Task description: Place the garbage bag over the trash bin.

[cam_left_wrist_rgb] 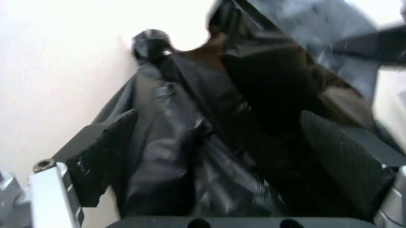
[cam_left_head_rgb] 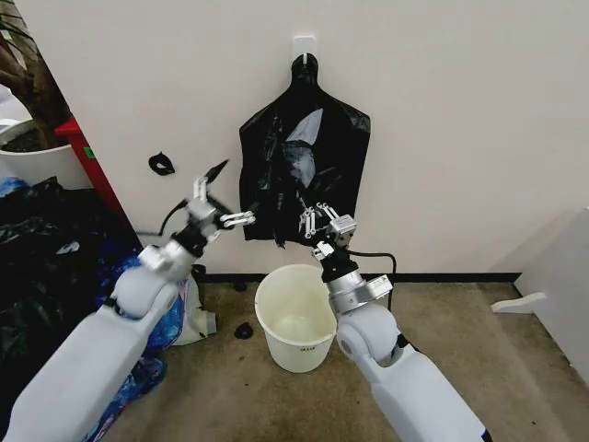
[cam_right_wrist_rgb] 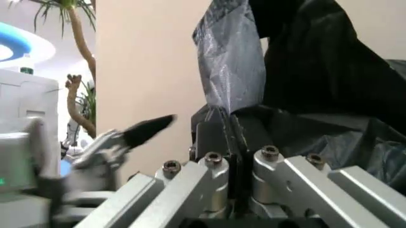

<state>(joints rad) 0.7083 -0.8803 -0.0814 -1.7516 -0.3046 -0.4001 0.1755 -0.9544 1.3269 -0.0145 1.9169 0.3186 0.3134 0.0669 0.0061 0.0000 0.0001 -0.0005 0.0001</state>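
Head view: the garbage bag [cam_left_head_rgb: 304, 157] hangs flat against the pale wall from a small white hook [cam_left_head_rgb: 305, 42], its neck gathered into a narrow knob at the top and its body spreading into a broad, shouldered sheet. The plastic is thin, glossy black and heavily creased, with a paler grey fold catching light near its middle. Its ragged lower edge hangs above the trash bin [cam_left_head_rgb: 295, 318], which stands on the brown carpeted floor just near of the wall. The bin is a round, smooth white plastic bucket, slightly tapered toward its base, with a rolled rim and a small label low on its side.

The right tool [cam_left_head_rgb: 316, 221] is raised at the bag's lower edge, and in the right wrist view its black pads [cam_right_wrist_rgb: 222, 137] are pressed together on a pinch of crinkled film, so it grasps the garbage bag. The left tool [cam_left_head_rgb: 221, 193] is lifted at the bag's lower left corner; in the left wrist view its two ribbed black pads [cam_left_wrist_rgb: 104, 152] stand wide apart with the wrinkled bag hanging between them, released.

On the far left a heap of loose black plastic [cam_left_head_rgb: 46, 267] and shiny blue bags [cam_left_head_rgb: 161, 331] lies on the floor beside a white plant pot [cam_left_head_rgb: 37, 161].
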